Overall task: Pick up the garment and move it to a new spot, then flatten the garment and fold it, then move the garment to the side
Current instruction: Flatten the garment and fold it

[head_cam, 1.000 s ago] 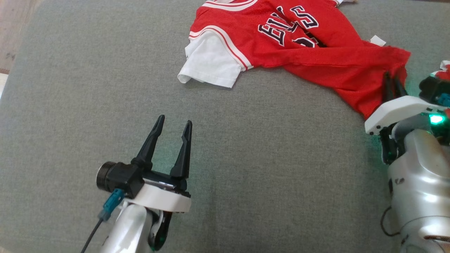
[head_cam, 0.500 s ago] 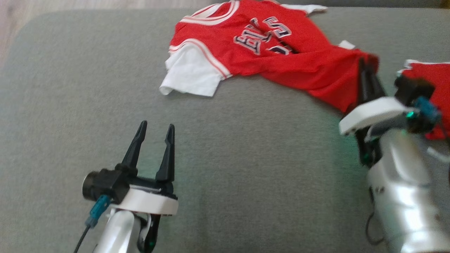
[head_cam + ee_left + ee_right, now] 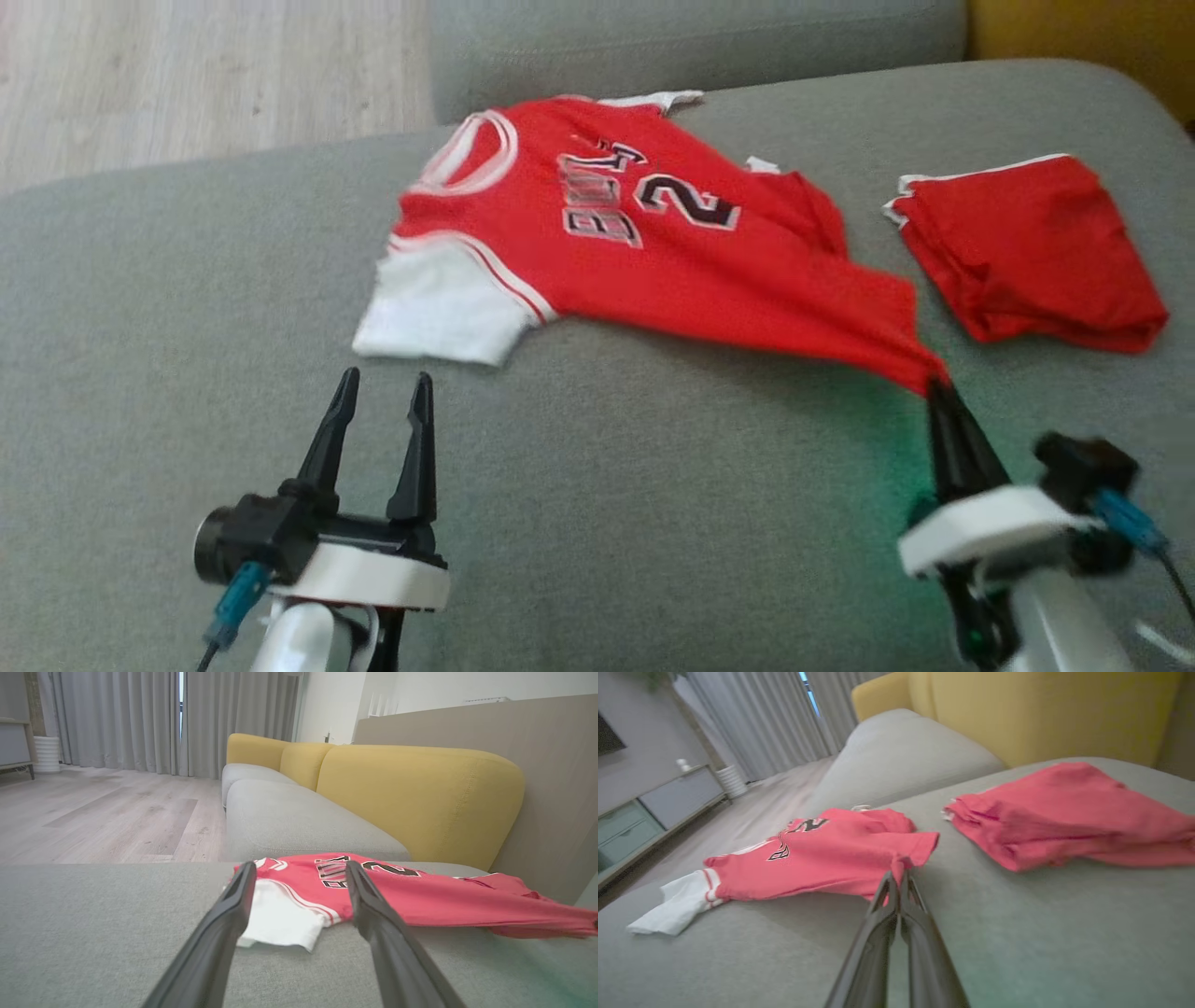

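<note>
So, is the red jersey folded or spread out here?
Spread out, not folded: the jersey lies open on the sofa cushion, number and white sleeve both showing, hem corner drawn to a point.

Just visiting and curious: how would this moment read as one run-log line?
step: pick up garment | right gripper: shut on jersey corner | left gripper: open, empty | jersey: unfolded, lying on sofa seat

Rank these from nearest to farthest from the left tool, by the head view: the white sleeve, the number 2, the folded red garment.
1. White sleeve: just ahead of the left tool.
2. Number 2: on the jersey, farther back and right.
3. Folded red garment: far right.
</note>
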`<state>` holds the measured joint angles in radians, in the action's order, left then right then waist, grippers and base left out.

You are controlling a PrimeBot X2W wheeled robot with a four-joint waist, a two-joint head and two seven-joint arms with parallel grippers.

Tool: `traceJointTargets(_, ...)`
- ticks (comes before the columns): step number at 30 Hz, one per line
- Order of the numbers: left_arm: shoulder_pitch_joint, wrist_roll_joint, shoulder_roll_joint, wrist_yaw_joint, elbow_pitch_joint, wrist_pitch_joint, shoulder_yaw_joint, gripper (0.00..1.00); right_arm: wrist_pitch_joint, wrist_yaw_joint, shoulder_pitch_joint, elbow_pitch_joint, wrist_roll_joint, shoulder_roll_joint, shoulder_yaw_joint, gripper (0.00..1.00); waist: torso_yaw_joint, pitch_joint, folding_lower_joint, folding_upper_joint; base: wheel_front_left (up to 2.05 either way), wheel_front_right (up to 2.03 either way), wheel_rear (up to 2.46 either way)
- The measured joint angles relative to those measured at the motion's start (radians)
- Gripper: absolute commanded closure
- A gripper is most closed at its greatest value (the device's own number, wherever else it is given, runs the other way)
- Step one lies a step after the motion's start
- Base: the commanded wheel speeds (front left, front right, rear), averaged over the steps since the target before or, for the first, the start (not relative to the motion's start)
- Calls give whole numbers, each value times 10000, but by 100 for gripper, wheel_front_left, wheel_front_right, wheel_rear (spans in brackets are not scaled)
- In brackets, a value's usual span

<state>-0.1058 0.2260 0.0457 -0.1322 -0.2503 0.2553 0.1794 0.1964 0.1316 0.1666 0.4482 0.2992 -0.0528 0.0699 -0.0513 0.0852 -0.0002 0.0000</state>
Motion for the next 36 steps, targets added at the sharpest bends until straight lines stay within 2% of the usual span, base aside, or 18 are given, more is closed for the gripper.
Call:
traceJointTargets(5, 52, 0, 0, 0, 40, 0, -33, 0, -378, 0, -804, -510, -360, 50, -1229, 100, -195, -204, -1, 0, 0, 0, 0)
traceJointTargets(10, 53, 2, 0, 0, 54, 0, 8, 0, -727, 0, -793, -842, -792, 75, -1653, 100, -147, -163, 1, 0, 0, 0, 0)
traceJointTargets(23, -527, -313, 27, 0, -579, 0, -242, 0, -518, 0, -729, -968, -826, 75, -1028, 100, -332, 486, 3, 0, 0, 0, 0)
traceJointTargets(31, -1709, -813, 339, 105, -2412, -146, -339, 0, -280, 0, -560, -936, -911, 75, -803, 100, -430, 787, 2, 0, 0, 0, 0)
traceJointTargets(36, -2822, -945, 591, 192, -3720, -993, -290, 0, -176, -2, -348, -922, -911, 75, -757, 100, -474, 1017, 3, 0, 0, 0, 0)
